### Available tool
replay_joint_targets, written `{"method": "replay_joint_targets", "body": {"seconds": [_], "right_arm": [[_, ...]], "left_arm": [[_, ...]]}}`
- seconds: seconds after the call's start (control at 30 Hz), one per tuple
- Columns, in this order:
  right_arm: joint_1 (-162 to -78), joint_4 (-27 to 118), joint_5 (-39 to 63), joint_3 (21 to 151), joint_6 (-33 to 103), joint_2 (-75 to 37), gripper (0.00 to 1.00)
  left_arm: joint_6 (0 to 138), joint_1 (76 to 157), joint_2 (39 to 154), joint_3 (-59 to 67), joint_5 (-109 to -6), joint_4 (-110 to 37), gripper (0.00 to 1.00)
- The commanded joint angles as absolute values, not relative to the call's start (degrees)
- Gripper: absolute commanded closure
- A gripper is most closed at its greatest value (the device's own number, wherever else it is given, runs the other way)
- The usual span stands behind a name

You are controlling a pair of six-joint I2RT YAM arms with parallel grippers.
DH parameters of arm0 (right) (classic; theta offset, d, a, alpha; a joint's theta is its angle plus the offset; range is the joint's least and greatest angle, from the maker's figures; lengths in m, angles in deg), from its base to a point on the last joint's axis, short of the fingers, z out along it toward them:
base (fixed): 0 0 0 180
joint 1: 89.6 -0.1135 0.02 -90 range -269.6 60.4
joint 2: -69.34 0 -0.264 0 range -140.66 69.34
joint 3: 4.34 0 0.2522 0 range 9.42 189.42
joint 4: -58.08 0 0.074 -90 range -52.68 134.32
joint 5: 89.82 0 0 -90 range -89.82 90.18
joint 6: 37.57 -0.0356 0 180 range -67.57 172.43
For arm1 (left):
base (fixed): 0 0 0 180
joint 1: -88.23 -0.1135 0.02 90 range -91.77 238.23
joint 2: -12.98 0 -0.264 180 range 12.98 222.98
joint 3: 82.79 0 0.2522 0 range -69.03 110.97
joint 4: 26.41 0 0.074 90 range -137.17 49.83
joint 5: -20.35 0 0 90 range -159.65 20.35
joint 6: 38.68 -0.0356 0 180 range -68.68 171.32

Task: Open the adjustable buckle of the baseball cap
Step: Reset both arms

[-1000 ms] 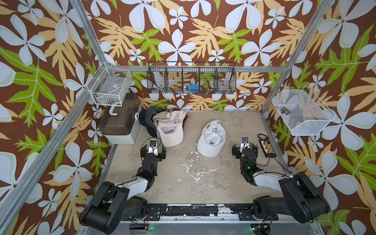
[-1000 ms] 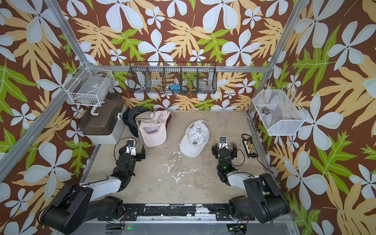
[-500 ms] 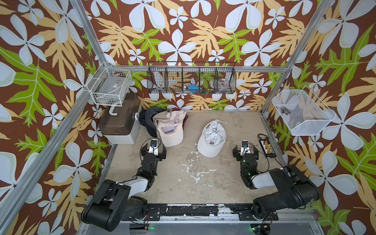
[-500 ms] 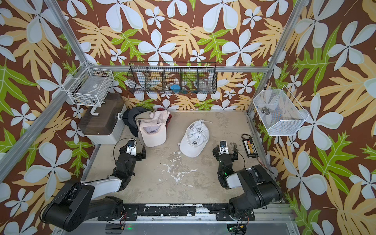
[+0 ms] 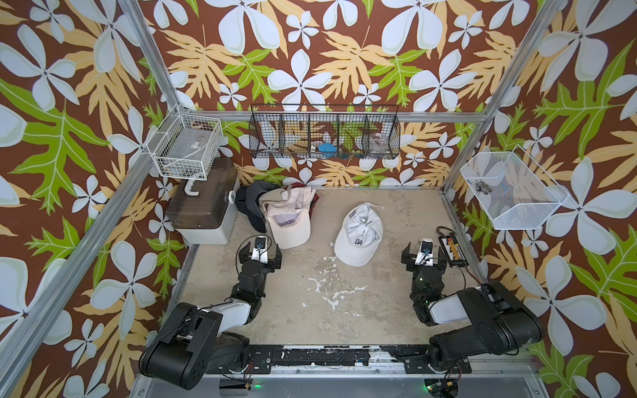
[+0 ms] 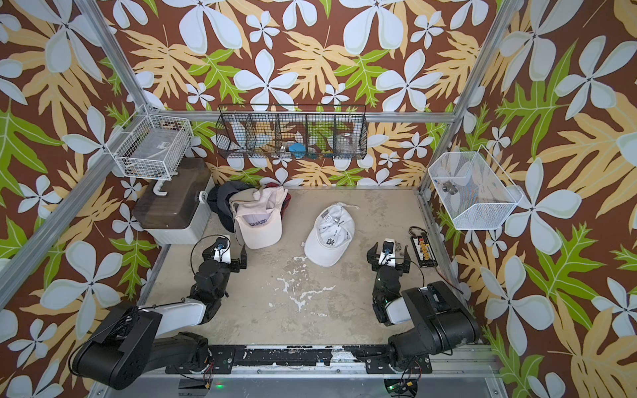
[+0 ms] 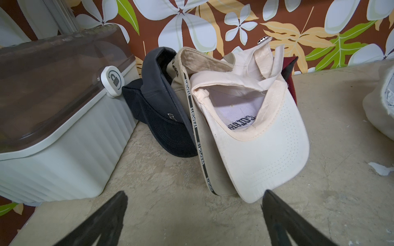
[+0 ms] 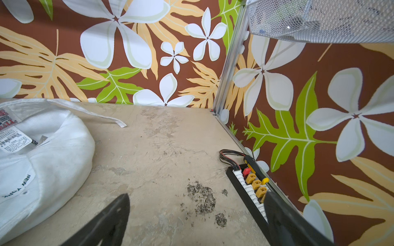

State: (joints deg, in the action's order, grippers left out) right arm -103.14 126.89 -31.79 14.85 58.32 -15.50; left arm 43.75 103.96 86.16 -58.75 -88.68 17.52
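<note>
Lying crown-down near the middle of the surface [image 5: 310,303], the white baseball cap [image 5: 358,237] had kept its place over the last second. Its brim pointed toward 6 o'clock and its strap tail [image 5: 375,206] trailed loose toward 1 o'clock; the buckle was too small to read. What had changed was the right arm, whose elbow and shoulder links had swung forward and inward toward 11 o'clock. The right end effector [image 5: 424,245] had barely shifted from the cap's 3 o'clock. It was released and empty, its jaws spread wide, near the cap but apart from it. The free strap end suggested the opening was probably finished, though the frames could not settle it. The left end effector [image 5: 261,245] sat at the cap's 9 o'clock, likewise released and empty. It aimed toward 12 o'clock at the pile of other caps [image 5: 289,220], whose beige brim lay just beyond its fingertips. Both arms were folded low.
</note>
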Motion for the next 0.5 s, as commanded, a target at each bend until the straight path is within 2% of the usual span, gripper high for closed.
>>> {"method": "replay_joint_targets", "body": {"seconds": [0.0,0.23,0.37,0.47], "right_arm": [[-102.73,132.29,-32.8,13.8,56.69,-15.3,0.0],[-102.65,134.58,-32.78,12.55,56.52,-15.42,0.0],[-102.69,138.61,-32.03,11.01,56.93,-15.95,0.0],[-102.69,140.12,-31.37,10.4,57.2,-16.31,0.0]], "left_arm": [[43.41,103.54,86.57,-58.54,-87.8,20.02,0.0],[44.11,102.34,87.62,-58.93,-86.02,22.99,0.0],[45.48,101.06,90.41,-63.29,-85.68,35.74,0.0],[46.09,100.03,89.41,-63.4,-83.46,33.89,0.0]]}}
